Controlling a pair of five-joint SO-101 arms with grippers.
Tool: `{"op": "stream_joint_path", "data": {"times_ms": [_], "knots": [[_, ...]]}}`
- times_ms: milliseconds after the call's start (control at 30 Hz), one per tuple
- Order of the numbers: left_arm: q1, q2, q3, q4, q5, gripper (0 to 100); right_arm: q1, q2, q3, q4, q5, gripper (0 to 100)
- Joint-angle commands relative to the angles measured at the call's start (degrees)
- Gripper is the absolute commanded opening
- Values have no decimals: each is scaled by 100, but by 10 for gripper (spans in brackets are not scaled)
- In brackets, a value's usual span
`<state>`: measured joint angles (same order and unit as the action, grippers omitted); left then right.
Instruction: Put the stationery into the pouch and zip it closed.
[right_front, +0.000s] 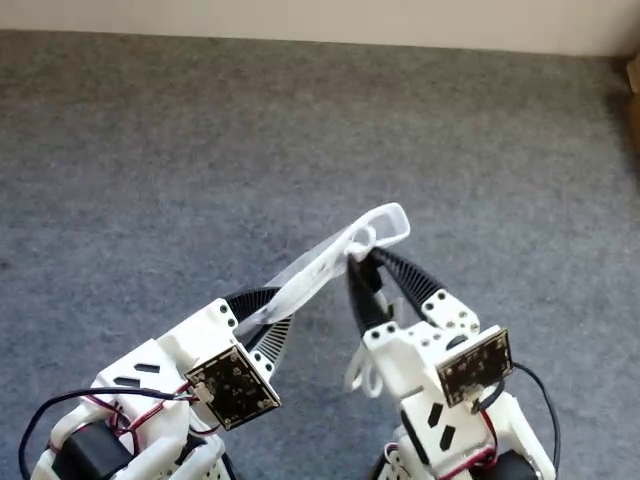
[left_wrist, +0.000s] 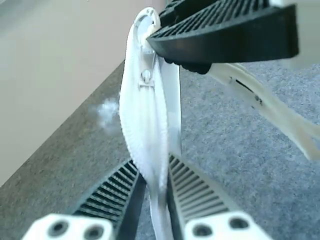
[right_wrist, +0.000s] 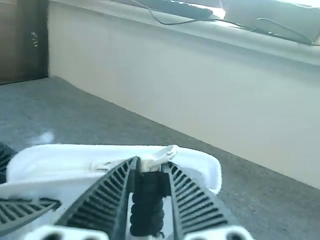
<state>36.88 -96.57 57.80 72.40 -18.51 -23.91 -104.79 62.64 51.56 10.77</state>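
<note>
L gripper (right_front: 278, 312) clamped on the pouch (right_front: 320, 265) at its lower end, R gripper (right_front: 360, 262) pinching the zip pull (right_wrist: 159, 156), pouch taut betw. them above grey carpet (right_front: 150, 150); overpull & an edge may slip, dropping it.

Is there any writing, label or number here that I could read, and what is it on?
No text can be read anywhere.
Pouch: no print visible.
Circuit board on an arm: markings too small to read.
Brown panel: faint marks, too blurred to read.

A carpeted room: grey carpet (right_front: 150, 130), cream wall (right_wrist: 200, 85), cables (right_wrist: 170, 12).
</note>
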Motion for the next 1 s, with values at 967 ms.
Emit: {"op": "stream_joint_path", "data": {"times_ms": [967], "knots": [[-57, -75, -22, 281, 53, 5, 1024, -22, 268, -743, -26, 5]]}}
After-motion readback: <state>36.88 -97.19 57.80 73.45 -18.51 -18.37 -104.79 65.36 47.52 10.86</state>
